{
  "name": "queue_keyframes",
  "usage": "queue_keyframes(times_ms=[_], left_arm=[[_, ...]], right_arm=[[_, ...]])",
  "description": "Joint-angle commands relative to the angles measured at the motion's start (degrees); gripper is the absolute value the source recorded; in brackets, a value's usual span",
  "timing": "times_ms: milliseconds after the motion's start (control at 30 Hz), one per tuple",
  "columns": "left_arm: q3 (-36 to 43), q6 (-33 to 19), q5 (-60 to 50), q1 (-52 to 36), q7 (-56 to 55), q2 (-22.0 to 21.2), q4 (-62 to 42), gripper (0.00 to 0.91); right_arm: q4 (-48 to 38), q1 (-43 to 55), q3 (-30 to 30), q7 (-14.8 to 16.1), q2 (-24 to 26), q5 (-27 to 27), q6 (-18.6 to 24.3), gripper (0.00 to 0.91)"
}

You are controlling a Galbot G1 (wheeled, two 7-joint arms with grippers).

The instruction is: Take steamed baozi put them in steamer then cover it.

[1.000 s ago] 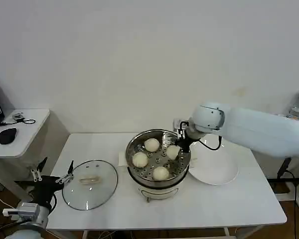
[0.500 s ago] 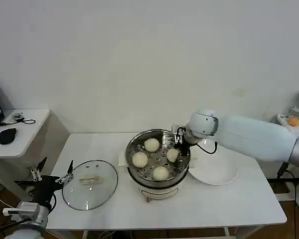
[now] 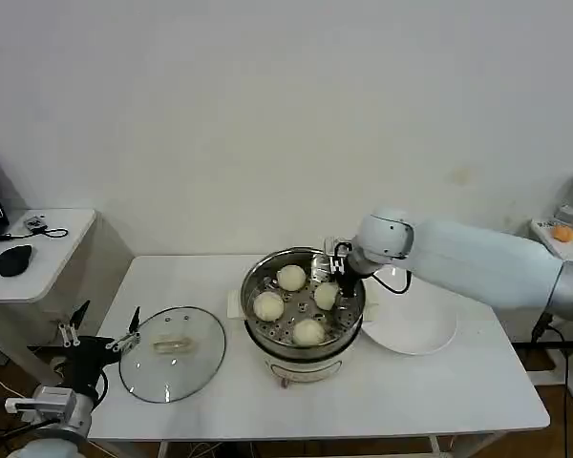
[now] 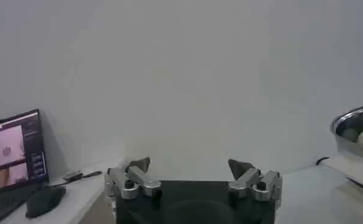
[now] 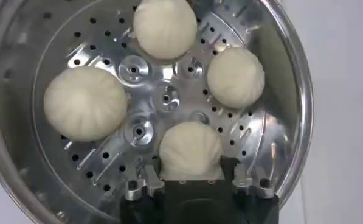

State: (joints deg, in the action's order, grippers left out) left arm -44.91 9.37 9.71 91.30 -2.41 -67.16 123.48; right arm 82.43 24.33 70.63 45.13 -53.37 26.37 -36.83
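The right gripper [image 5: 190,176] has set the fourth bun [image 3: 326,295] down inside the steamer [image 3: 258,329] and is open, while the left gripper [image 4: 193,176] waits wide open near the lid [image 3: 172,352].

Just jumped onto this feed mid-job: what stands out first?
The steel steamer at the table's centre holds all four baozi, with the right tool open around the one nearest the plate. The glass cover lies off to the steamer's left, beside the idle, open left tool.
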Motion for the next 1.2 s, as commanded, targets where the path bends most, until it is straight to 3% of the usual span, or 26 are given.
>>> queue_keyframes(times_ms=[33,233,367,467,533,567,667,733,767,833,933,967,1000,1067,1167,1200], left_arm=[[0.1,0.0,0.0,-0.1,0.0,-0.1,-0.1,0.907],[0.2,0.0,0.2,-0.2,-0.1,-0.2,-0.3,0.907],[0.5,0.0,0.3,-0.5,-0.2,-0.2,-0.9,0.907],[0.9,0.0,0.3,-0.8,-0.2,-0.2,-1.2,0.907],[1.2,0.0,0.3,-1.1,-0.2,-0.2,-1.6,0.907],[1.6,0.0,0.2,-1.3,-0.2,-0.3,-1.7,0.907],[2.3,-0.2,0.1,-1.5,-0.3,-0.5,-2.3,0.907],[2.7,-0.4,-0.2,-1.5,-0.4,-0.7,-2.5,0.907],[2.9,-0.5,-0.3,-1.6,-0.5,-0.7,-2.9,0.907],[3.5,-0.9,-0.7,-1.6,-1.1,-0.8,-3.2,0.907],[4.1,-0.9,-1.1,-1.8,-2.4,-1.1,-3.3,0.907],[4.5,-0.8,-1.6,-1.8,-2.5,-1.0,-3.6,0.907],[4.7,-0.7,-1.8,-1.9,-2.7,-1.0,-3.8,0.907],[5.7,-0.6,-3.7,-2.1,-3.8,-0.7,-4.7,0.907],[6.5,-3.0,-12.0,-2.1,-4.9,-0.5,-6.5,0.907],[6.7,-4.0,-14.7,-1.9,-5.3,-0.1,-6.6,0.907]], right_arm=[[1.2,0.5,-0.6,0.1,1.0,-0.1,-0.2,0.907],[5.8,2.7,-3.3,-2.2,4.8,1.9,-1.0,0.907],[12.8,1.7,-9.0,-5.7,11.8,4.0,-0.6,0.907],[18.5,-4.6,-16.6,-14.2,18.3,5.1,0.0,0.907],[22.6,-10.8,-21.6,-26.1,22.6,7.6,2.3,0.907],[24.0,-15.3,-24.9,-30.6,24.0,8.4,4.6,0.907],[27.3,-33.5,-41.5,-39.5,27.1,7.3,9.2,0.907],[28.7,-43.3,-49.9,-44.9,27.7,6.7,15.0,0.907],[28.9,-46.6,-52.0,-47.2,27.7,6.3,17.5,0.907],[29.1,-57.3,-63.9,-50.3,26.5,6.6,20.9,0.907],[27.8,-69.4,-75.8,-51.7,20.8,4.8,25.8,0.907],[27.3,-74.1,-83.0,-51.5,17.7,3.1,29.3,0.907],[27.1,-76.7,-84.9,-51.4,16.7,2.4,29.7,0.907],[26.0,-83.9,-95.8,-48.7,9.2,-2.9,33.9,0.907],[25.8,-91.5,-106.6,-43.8,2.8,-4.8,36.0,0.907],[26.1,-94.9,-112.0,-39.7,0.2,-4.0,35.8,0.907]])
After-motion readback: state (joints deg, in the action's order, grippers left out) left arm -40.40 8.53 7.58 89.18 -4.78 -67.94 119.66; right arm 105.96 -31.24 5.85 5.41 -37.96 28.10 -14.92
